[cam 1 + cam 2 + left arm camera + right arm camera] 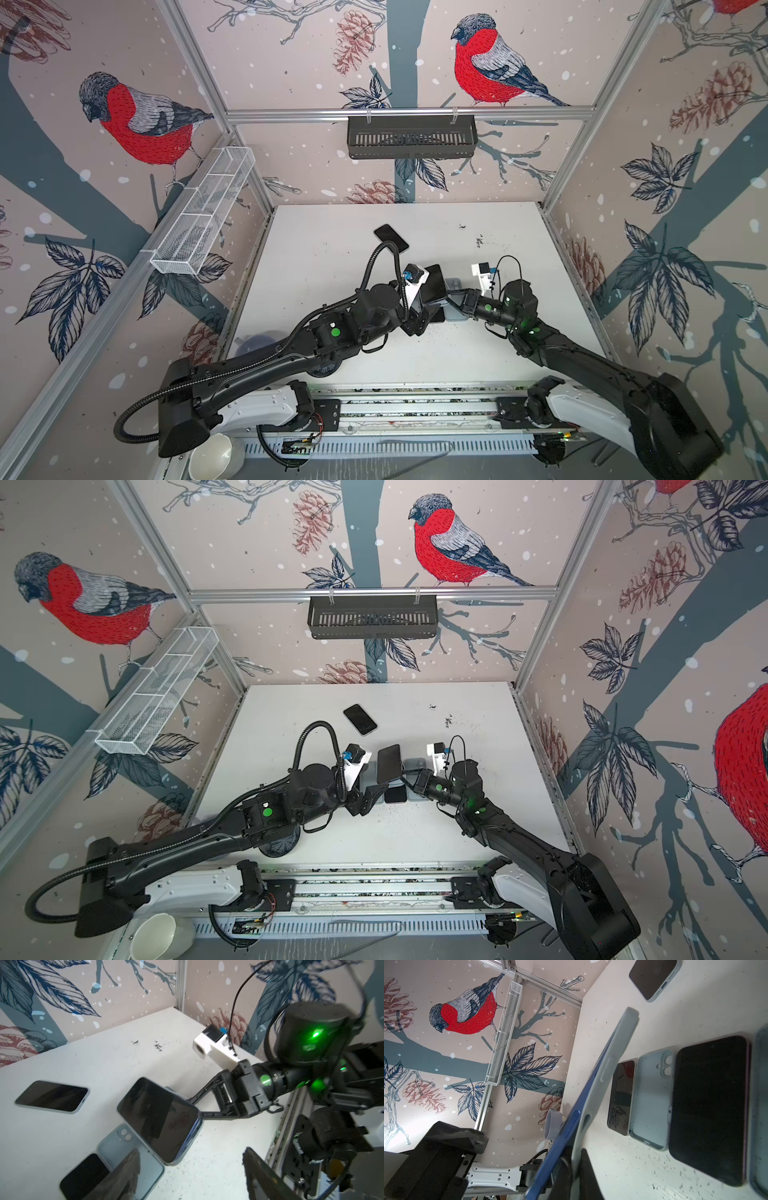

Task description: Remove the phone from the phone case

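The phone, dark-screened with a blue rim, sits in a pale grey-blue phone case and is held tilted above the table. My right gripper is shut on the case at one lower corner. There the phone's blue edge stands a little off the case wall. My left gripper is open above and beside the phone, with nothing between its fingers.
On the white table under the held phone lie an empty light-blue case and bare phones. Another phone lies farther back. A lavender cup and a white bowl stand near the left arm's base.
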Controlling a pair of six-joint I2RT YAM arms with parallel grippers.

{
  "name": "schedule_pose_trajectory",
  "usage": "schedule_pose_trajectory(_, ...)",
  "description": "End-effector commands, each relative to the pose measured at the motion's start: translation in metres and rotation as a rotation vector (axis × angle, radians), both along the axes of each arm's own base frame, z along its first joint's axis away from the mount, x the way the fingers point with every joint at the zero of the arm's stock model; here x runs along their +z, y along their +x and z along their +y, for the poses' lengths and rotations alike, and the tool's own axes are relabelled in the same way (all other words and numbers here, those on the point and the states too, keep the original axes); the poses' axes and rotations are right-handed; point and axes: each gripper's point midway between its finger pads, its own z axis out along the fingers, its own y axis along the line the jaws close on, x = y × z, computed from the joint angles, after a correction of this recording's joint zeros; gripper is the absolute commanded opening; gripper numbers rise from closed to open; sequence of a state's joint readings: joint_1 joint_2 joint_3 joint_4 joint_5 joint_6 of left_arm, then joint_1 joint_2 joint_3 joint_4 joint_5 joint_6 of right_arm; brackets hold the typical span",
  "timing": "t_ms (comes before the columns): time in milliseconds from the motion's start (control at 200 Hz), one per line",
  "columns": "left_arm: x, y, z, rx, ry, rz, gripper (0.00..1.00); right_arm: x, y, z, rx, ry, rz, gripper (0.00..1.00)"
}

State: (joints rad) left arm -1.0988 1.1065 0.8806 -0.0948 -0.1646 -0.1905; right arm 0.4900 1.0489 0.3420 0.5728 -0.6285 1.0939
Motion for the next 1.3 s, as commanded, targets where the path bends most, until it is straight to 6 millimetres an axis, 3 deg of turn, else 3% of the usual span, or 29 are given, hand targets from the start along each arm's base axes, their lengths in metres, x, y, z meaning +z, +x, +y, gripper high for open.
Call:
schedule_pose_trajectory(0,-0.014,0.003,0.000,0.001,0.096,-0.026,0.74,0.017,0.002,0.002,-0.002,0.027,-0.072,0.00)
schedule_pose_trajectory(445,-0.032,0.009,-0.027,-0.039,0.125,0.001,0.62,0.016,-0.005,0.009,0.020,0.021,-0.084,0.00)
schedule_pose_trajectory(660,-0.040,0.017,-0.027,-0.002,0.154,-0.003,0.55,0.016,-0.009,0.008,0.029,0.024,-0.090,0.00)
schedule_pose_trajectory(981,-0.052,0.031,-0.022,0.077,0.207,-0.022,0.33,0.020,-0.015,0.009,0.049,0.038,-0.104,0.00)
schedule_pose_trajectory(1296,-0.056,0.039,-0.017,0.137,0.232,-0.055,0.25,0.021,-0.019,0.011,0.060,0.055,-0.105,0.00)
